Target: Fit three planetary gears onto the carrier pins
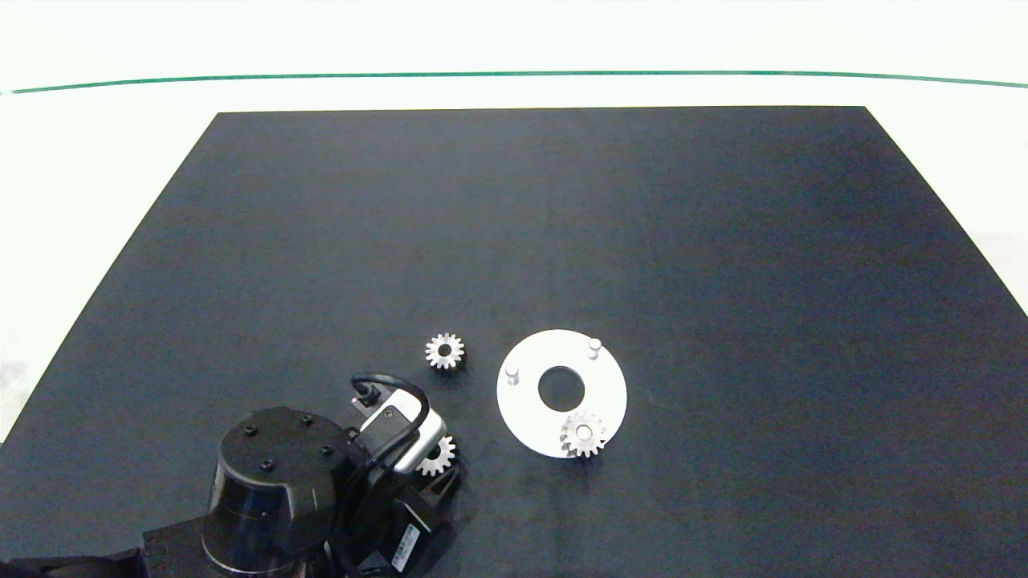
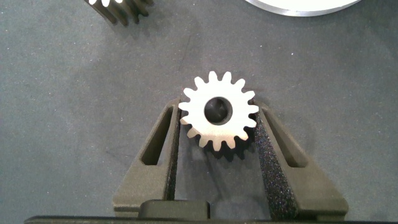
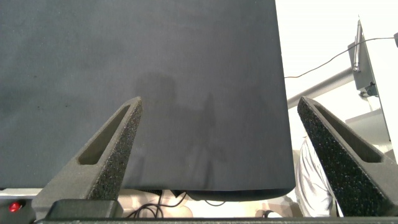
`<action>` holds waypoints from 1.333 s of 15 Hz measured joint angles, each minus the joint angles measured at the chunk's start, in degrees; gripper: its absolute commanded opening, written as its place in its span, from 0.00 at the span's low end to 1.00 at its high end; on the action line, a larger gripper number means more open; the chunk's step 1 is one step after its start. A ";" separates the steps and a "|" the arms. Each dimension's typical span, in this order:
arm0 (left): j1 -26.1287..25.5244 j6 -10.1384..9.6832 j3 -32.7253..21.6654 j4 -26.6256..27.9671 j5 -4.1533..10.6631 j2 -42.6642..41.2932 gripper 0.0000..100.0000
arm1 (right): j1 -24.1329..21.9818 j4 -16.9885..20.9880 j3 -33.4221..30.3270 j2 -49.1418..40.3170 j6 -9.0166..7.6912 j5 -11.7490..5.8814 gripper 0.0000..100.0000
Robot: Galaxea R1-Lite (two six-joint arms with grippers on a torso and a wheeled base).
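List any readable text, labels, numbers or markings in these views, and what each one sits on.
No text can be read in any view.
White sticker on the left arm's wrist, head view: looks like a barcode label, print too small to read.
Planetary gears, white disc, carrier pins, black mat: no markings visible.
Left gripper and right gripper: no lettering visible.

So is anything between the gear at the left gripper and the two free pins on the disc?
Nothing visible. The gear sits between the left gripper fingers; bare mat lies toward the white disc, whose free pins stand uncovered.
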 measured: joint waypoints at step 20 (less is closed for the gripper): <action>-3.52 5.89 -24.26 21.66 0.10 -2.43 0.07 | 0.00 0.05 0.30 -0.05 0.00 0.00 1.00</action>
